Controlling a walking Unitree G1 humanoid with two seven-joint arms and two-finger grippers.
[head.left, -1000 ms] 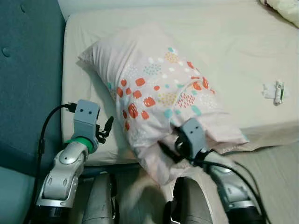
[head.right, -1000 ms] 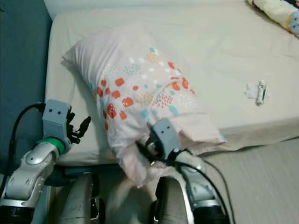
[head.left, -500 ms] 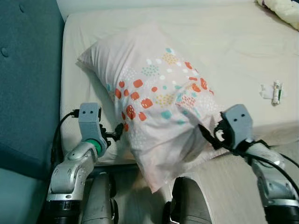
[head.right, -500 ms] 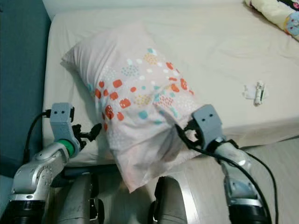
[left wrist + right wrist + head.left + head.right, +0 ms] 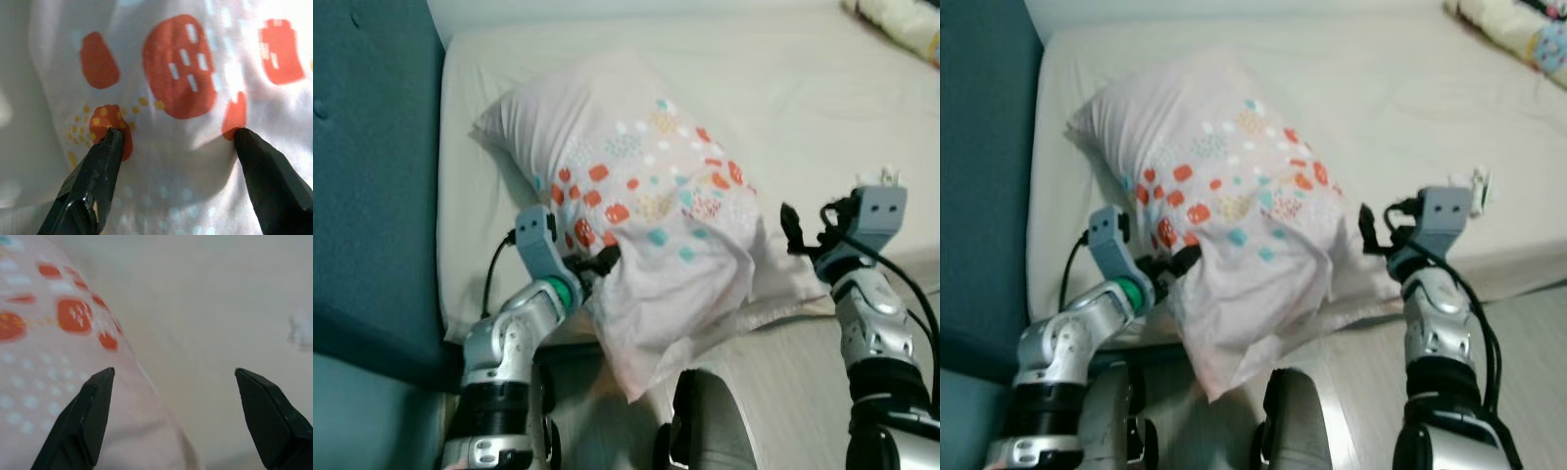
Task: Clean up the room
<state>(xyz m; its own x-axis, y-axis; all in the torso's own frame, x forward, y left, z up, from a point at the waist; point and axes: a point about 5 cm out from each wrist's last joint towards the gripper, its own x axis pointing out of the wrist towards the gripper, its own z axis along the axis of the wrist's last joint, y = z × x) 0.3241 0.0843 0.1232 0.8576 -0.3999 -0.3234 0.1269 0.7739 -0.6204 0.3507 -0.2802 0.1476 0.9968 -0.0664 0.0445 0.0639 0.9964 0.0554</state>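
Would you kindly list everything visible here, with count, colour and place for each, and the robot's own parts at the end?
pillow: one, pale pink with orange, teal and yellow print, on the near left of the bed, its lower corner hanging over the edge.
bed: one, cream sheet, across the upper part of the head views.
headboard: one, teal, along the bed's left side.
small white item: one, on the sheet behind the right wrist; too small to identify.
patterned bedding: one piece, cream, at the bed's far right corner.
floor: pale wood, below the bed edge.
left gripper: jaws open, tips pressed on the pillow's left side.
right gripper: jaws open, beside the pillow's right edge.
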